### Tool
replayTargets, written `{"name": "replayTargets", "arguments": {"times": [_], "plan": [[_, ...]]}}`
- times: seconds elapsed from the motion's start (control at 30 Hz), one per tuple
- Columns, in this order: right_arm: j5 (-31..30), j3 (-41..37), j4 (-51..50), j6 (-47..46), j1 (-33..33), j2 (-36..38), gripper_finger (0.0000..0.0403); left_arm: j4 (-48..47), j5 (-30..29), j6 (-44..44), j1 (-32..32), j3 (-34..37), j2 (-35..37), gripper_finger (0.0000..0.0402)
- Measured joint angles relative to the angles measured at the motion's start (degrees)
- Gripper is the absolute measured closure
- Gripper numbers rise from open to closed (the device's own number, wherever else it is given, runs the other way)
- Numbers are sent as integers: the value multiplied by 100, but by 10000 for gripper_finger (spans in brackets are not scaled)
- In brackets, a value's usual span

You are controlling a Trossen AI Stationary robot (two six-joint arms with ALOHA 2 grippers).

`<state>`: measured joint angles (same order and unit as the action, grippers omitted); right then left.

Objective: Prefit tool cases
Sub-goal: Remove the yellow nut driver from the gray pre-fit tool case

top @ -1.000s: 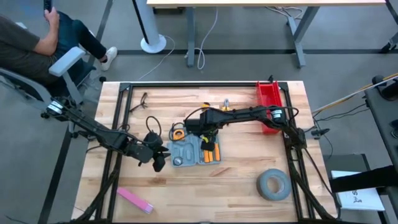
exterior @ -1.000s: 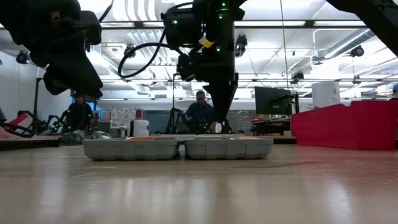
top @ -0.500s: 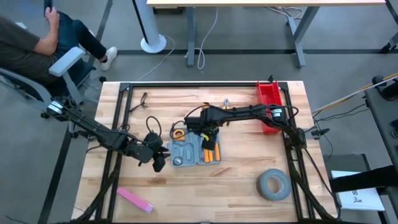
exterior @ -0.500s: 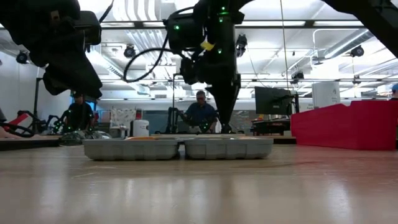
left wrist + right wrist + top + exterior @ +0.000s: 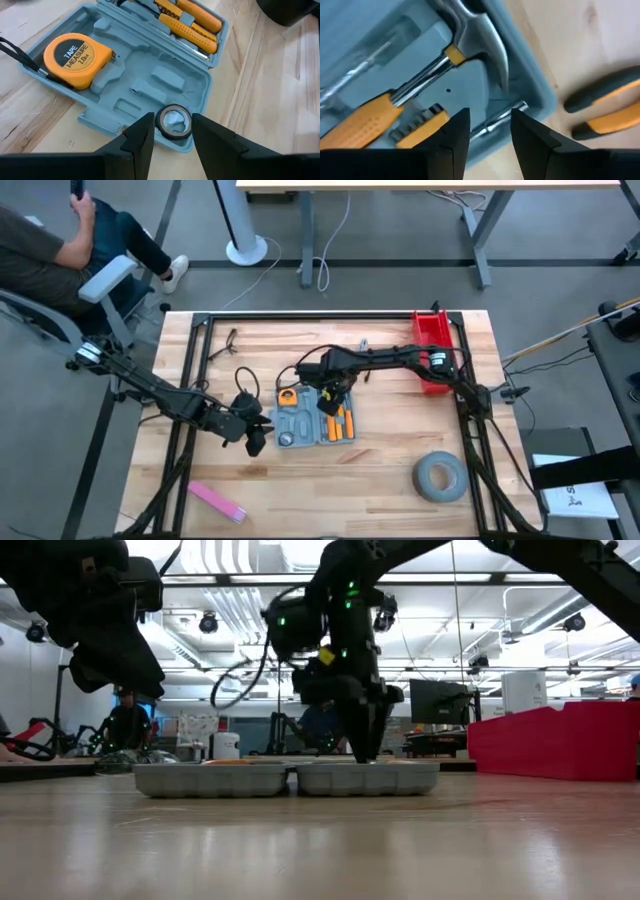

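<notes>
The blue-grey tool case (image 5: 313,423) lies open and flat, both halves side by side, holding an orange tape measure (image 5: 77,54), a hammer (image 5: 470,37) and orange-handled tools (image 5: 342,423). It sits just ahead of the left fingers (image 5: 140,141), and its far edge lies directly under the right fingers (image 5: 454,136).

high view: overhead, straight down, far; whole light wooden table (image 5: 400,465) plus floor around it.
low view: table-top height, level across the table into the room; open blue-grey plastic tool case (image 5: 287,778) side-on, mid-distance.
left wrist view: angled down, near; same case's tape-measure half.
right wrist view: very close, down onto the case's hammer corner.
shared: all four views show the case.
</notes>
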<state>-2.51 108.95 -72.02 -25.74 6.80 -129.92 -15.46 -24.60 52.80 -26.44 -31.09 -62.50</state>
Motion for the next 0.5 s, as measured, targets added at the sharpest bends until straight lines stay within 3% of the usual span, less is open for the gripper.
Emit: {"name": "replayTargets", "arguments": {"times": [0.33, 0.5], "plan": [[-205, 7, -154, -191, 14, -178, 299, 2, 55, -13, 0, 0, 2, 264], [79, 7, -87, 127, 91, -178, 305, 2, 59, -20, 0, 0, 1, 264]]}}
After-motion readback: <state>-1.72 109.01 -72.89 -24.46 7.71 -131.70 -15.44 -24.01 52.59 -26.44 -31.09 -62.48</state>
